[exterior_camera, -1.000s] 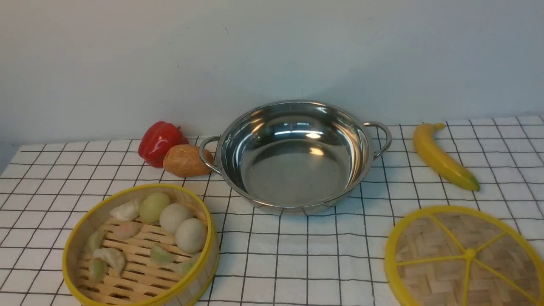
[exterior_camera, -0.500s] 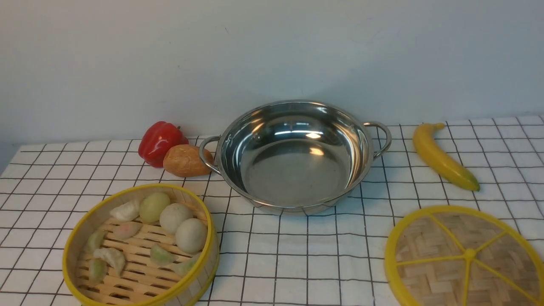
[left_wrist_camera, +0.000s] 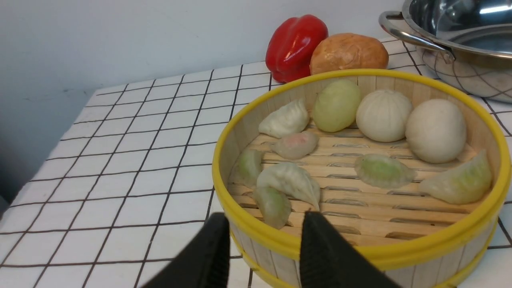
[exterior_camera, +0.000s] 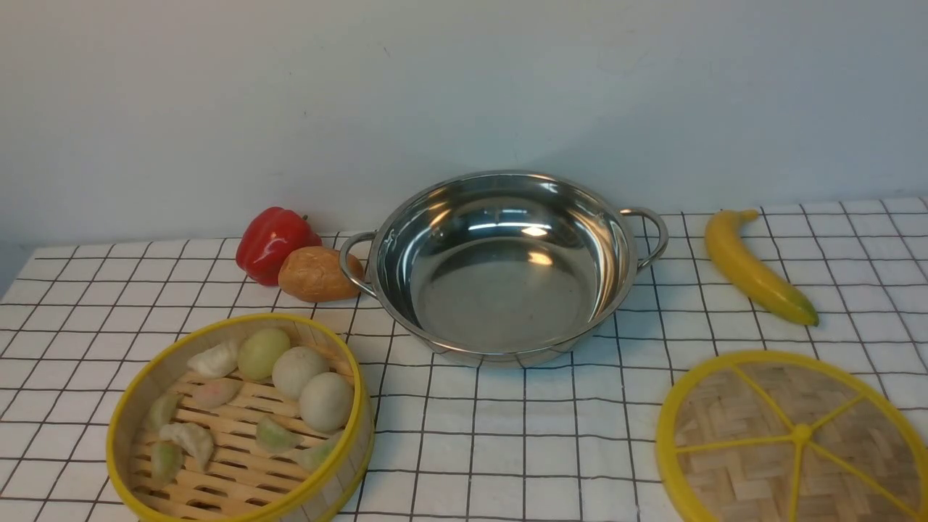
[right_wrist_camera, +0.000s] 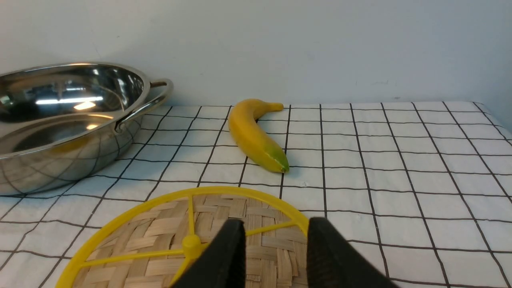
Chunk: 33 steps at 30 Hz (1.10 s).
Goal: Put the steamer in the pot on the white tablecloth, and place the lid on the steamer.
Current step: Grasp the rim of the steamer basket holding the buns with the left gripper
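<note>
A white grid tablecloth point(exterior_camera: 507, 435) covers the counter before a plain wall.

Front view: the steamer point(exterior_camera: 246, 317) sits near left, the empty pot point(exterior_camera: 500, 304) far centre and the lid point(exterior_camera: 790, 442) near right. Neither tool shows.

Left wrist view: the left tool point(left_wrist_camera: 266, 218) is spread and still short of the steamer's near rim. Close squarely on the wall and lift level, so the dumplings point(left_wrist_camera: 290, 182) do not roll.

Right wrist view: the right tool point(right_wrist_camera: 276, 222) is spread above the lid, pinching nothing.

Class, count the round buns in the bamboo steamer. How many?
3, in a row along the steamer wall nearest the pot: a green bun, a middle white bun, an end white bun. None seem hidden.
</note>
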Motion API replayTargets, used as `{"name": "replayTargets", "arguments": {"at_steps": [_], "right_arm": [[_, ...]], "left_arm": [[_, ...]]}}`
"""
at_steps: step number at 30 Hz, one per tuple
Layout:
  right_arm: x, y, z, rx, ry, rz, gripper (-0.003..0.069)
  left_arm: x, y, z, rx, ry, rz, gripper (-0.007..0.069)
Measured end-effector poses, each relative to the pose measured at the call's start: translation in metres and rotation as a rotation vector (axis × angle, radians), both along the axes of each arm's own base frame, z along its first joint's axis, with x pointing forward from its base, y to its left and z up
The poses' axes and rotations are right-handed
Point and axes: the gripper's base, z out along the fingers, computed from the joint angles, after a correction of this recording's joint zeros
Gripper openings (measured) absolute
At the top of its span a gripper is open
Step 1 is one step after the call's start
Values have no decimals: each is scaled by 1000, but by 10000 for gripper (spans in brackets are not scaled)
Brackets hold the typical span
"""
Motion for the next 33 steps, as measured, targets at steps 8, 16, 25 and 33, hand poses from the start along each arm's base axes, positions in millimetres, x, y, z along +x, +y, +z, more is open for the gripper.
{"name": "replayTargets", "arguments": {"at_steps": [8,16,25,33], "right_arm": [[0,0,0,0,0,0,242],[0,0,0,0,0,0,242],[0,0,0,0,0,0,242],[0,0,0,0,0,0,242]], "left_arm": [[0,0,0,0,0,0,243],[0,0,0,-1,-1,0,243],[3,-5,15,-336,-176,15,243],[4,-1,30,-707,-356,76,243]]}}
